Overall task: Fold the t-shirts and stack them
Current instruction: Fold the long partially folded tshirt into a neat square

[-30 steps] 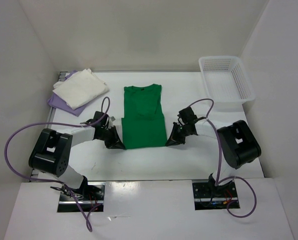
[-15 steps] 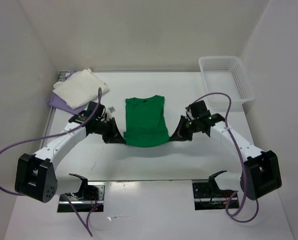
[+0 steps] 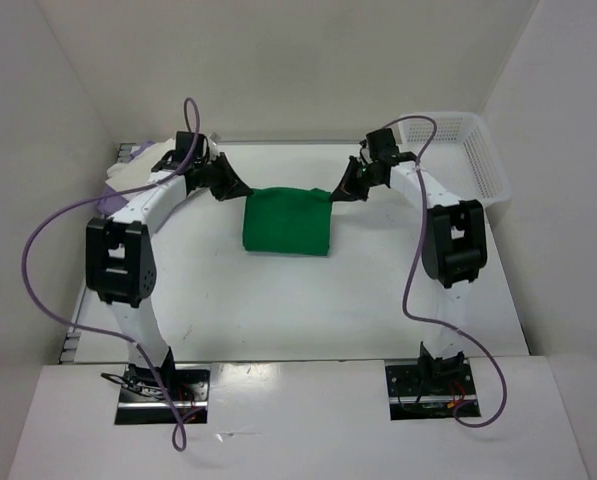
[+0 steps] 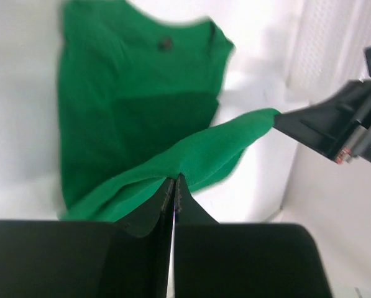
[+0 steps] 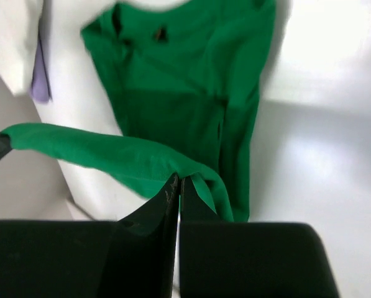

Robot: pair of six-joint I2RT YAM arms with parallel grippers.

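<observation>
Evidently, the fold of the bright green cloth t-shirt (image 3: 286, 222) has been carried through over the last second. A second ago the garment lay full length on the white tabletop (image 3: 308, 310), with both arms low at its near hem. Now that hem has been lifted and drawn toward the far end, and the shirt is seen doubled over at the middle of the tabletop, toward its far edge.

The left jaws are found closed flat on the hem's left corner, and the right jaws closed flat on its right corner. In both wrist views the green edge is seen stretched between the two grips, raised above the lower layer, whose collar is visible beneath. The hem has not yet been laid down or released.

The cream white cloth t-shirt (image 5: 11, 37) and the lavender purple cloth t-shirt (image 5: 41, 81) are noted together at the far left corner, apart from the green one, with the cream one on top. The white plastic mesh basket (image 3: 458, 117) is noted at the far right, not involved.

The lengthwise fold is judged nearly complete: the hem remains to be lowered onto the collar end and let go. Stacking is judged outstanding, since the green shirt is not yet on the pile at the far left.
</observation>
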